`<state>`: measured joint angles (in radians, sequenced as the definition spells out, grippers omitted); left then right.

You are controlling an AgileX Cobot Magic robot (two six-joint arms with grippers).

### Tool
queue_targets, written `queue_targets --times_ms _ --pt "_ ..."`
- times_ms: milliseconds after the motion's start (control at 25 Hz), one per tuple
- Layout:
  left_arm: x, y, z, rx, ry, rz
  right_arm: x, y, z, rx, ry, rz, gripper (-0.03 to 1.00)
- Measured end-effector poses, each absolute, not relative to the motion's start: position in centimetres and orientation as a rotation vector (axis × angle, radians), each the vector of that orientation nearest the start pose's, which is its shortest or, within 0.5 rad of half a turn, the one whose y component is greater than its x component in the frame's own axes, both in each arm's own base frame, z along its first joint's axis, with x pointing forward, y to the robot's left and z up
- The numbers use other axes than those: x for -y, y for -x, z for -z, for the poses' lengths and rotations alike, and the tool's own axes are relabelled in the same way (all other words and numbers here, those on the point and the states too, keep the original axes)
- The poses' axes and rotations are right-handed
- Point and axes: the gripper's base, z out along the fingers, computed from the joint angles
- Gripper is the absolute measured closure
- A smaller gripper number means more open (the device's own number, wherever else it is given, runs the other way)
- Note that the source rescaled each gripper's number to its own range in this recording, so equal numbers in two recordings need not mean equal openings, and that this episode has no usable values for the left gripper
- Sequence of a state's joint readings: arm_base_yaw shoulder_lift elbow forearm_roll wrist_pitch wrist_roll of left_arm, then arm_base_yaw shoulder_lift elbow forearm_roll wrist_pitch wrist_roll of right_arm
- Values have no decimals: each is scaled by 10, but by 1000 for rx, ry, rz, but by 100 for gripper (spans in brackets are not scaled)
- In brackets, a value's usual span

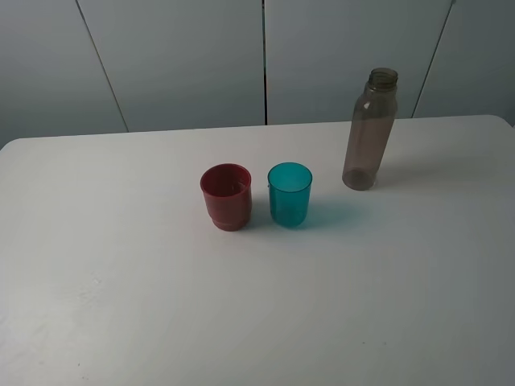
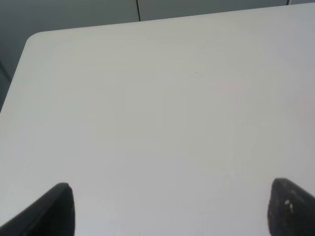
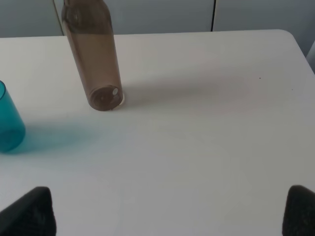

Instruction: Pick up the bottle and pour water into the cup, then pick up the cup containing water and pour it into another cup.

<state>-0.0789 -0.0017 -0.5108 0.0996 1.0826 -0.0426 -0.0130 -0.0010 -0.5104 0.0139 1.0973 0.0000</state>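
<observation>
Bottle: the bottle [image 1: 370,130] stands upright and uncapped toward the far right of the white table [image 1: 257,322], apart from both cups; my right wrist camera shows its lower body [image 3: 93,59].
Teal cup: the cup [image 1: 290,194] sits upright near the table's middle, left of the bottle; its edge shows in my right wrist view [image 3: 9,120].
Red cup: another cup [image 1: 226,196] stands just beside the teal one, on its left, not touching.
My left gripper [image 2: 170,209]: fingers spread wide over bare tabletop, holding nothing.
My right gripper [image 3: 170,214]: fingers spread wide, empty, short of the bottle.
</observation>
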Motion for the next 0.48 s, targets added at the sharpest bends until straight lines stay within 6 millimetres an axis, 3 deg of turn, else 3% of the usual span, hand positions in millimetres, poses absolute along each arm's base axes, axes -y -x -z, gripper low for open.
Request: queue_targets --times_ms 480 --pt "-9 7 -279 -2050 -31 -44 -1 8 -277 -2069 -12 -9 -3"
